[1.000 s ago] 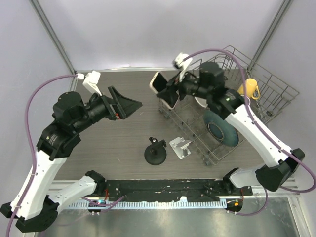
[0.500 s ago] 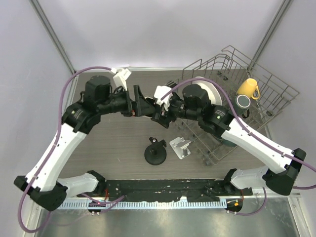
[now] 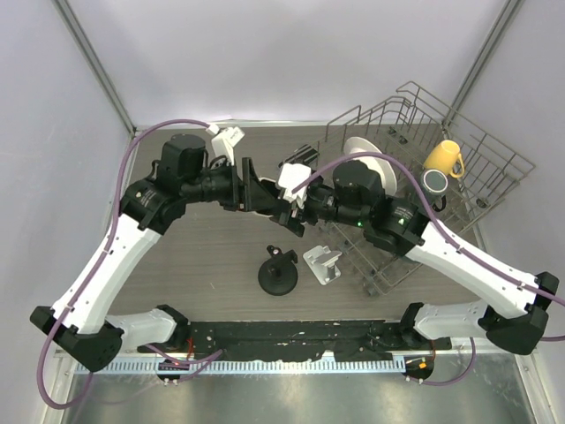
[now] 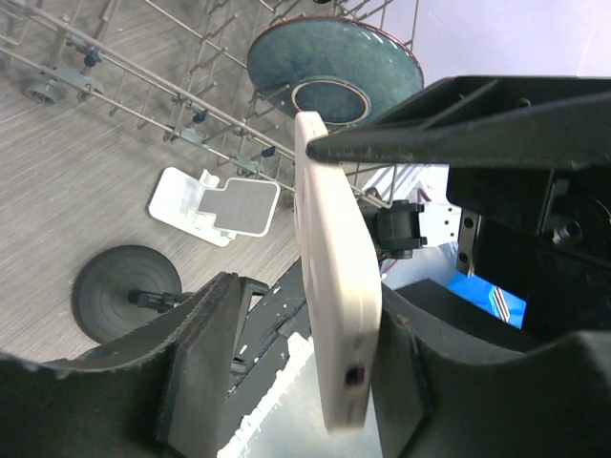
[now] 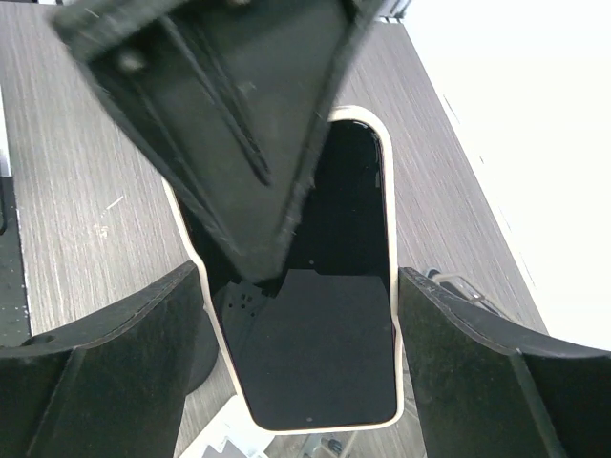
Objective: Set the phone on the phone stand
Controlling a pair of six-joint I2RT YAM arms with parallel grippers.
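Nearest the arm bases, on the table [image 3: 212, 256]: a black round-based mount [image 3: 278, 276] and, just beside it on its right, the white folding phone stand [image 3: 322, 263]. The stand is bare, so nothing is placed yet.

Above and beyond them the phone [image 4: 334, 286], in a white case, is mid-air between both arms and well above the stand.
- **Right gripper** [image 5: 298, 286]: pinches the phone by its long edges, a finger tight on each side, screen facing its camera.
- **Left gripper** [image 4: 272, 218]: jaws spread and straddling the phone face to back. One finger lies flat across the screen. The other shows a gap to the case, so it is not clamped.

This reads as a handover to the left arm.

Farther back on the right sits the wire dish rack [image 3: 477, 168], holding a teal bowl [image 4: 334, 57], a white plate [image 3: 375, 159], a yellow mug [image 3: 443, 159] and a dark mug [image 3: 434, 183].

Risks:
- If the right lets go before the left's second finger lands, the phone drops onto the mount or the table.
- The left's contact is on smooth glass, near one end as far as can be told, so the phone may pivot or slide once the right frees it.
- The fingers of both grippers crowd the same spot, so a pull-away could snag or twist the phone.
- The stand looks light, so a tilted set-down could shove or tip it.
- The mount sits just beside the stand and could get bumped on the descent.
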